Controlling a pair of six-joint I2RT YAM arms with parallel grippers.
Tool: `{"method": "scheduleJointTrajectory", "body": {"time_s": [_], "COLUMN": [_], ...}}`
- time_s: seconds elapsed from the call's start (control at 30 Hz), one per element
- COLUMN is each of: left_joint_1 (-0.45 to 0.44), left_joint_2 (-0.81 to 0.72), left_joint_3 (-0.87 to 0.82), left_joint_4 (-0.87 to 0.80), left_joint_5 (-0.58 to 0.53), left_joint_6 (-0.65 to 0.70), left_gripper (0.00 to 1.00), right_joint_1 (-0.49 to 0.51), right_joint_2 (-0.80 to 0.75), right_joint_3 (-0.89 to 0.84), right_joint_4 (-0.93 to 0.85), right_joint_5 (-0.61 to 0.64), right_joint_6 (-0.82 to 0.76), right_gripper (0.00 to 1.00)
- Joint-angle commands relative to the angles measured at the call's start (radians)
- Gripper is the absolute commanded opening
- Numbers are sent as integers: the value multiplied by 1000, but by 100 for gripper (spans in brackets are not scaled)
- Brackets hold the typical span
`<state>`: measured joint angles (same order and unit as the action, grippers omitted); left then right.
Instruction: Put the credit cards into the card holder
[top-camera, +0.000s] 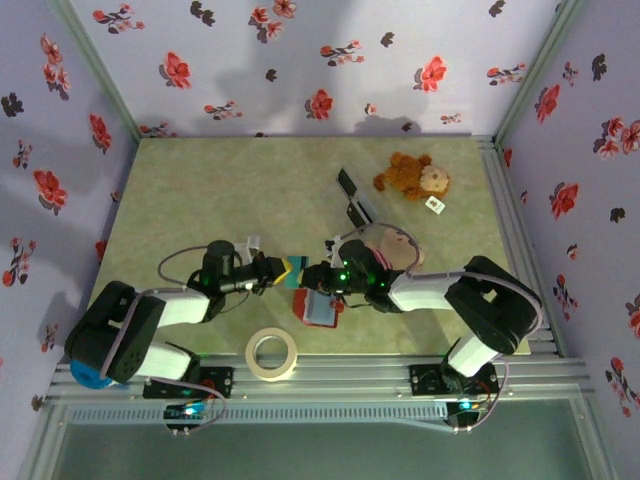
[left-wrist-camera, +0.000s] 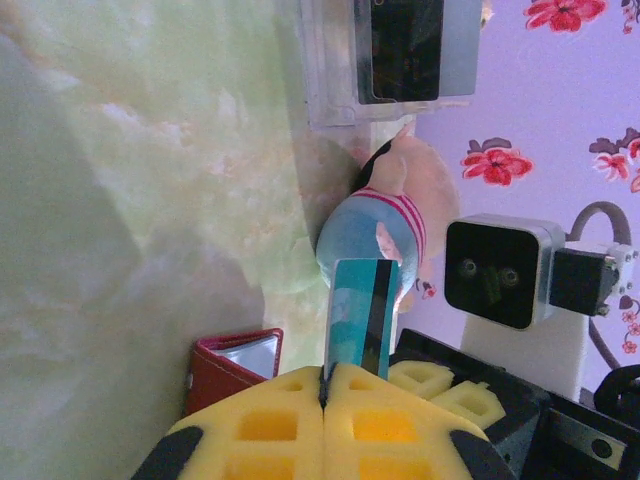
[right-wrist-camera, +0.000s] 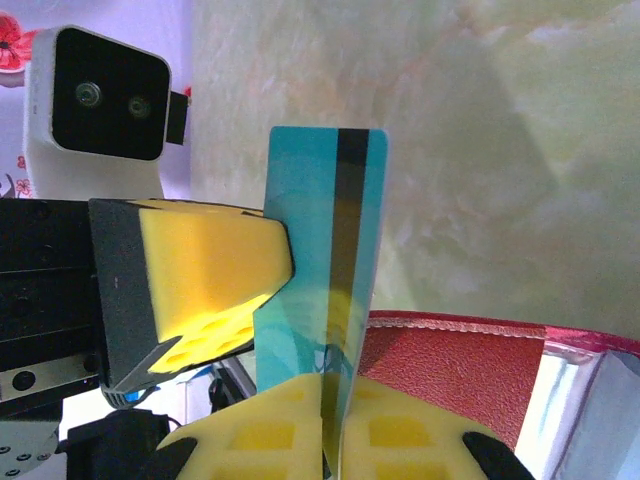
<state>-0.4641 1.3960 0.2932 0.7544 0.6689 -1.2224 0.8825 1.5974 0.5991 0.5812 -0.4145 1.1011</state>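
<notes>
Nearest, at the front edge of the bench (top-camera: 180, 190), lies a roll of tape (top-camera: 272, 353). Just beyond it sits the red card holder (top-camera: 320, 310), partly open on the surface. Directly above the holder, the left fingers (left-wrist-camera: 280, 390) and the right fingers (right-wrist-camera: 400, 420) are both pinched narrow on the same teal credit card (right-wrist-camera: 325, 260), gripping it from opposite sides. The card hangs in the air close to the holder but not in it. The main risk, as I judge it, is this double hold: if either arm pulls or twists while both clamp, the thin card could bend or spring loose. If one lets go while the other has only a sliver of edge, the card could drop. The holder is loose and pinned by nothing, so a push into its pocket might slide it toward the tape or fold it shut. A pig plush (top-camera: 395, 248) crowds the right wrist from behind. Farther back stand a clear stand (top-camera: 355, 200) carrying dark cards (left-wrist-camera: 400, 45) and a teddy bear (top-camera: 412, 178). The bench to the left and far left offers the open room for moving.
</notes>
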Motion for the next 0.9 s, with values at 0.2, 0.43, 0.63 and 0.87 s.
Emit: {"method": "scheduleJointTrajectory", "body": {"time_s": [0.2,0.43,0.63,0.87], "left_joint_1": [14,98,162,177], "left_joint_2": [-70,-176,-353,-464], "left_joint_3": [30,18,61,205], "left_joint_4": [18,-58,-322,-847], "left_joint_5": [90,86,83,25], "left_joint_6": [37,27,88,268], "left_gripper": [0,0,0,0], "right_joint_1": [7,2,-3,-9], "right_joint_2": [36,74,181,295], "right_joint_3": [6,25,80,174], "right_joint_4": [-9,-23,-21,-124], "right_joint_5": [-34,-44,-74,-17], "right_joint_6": [2,-7,0,-40], "right_gripper": [27,48,52,52]}}
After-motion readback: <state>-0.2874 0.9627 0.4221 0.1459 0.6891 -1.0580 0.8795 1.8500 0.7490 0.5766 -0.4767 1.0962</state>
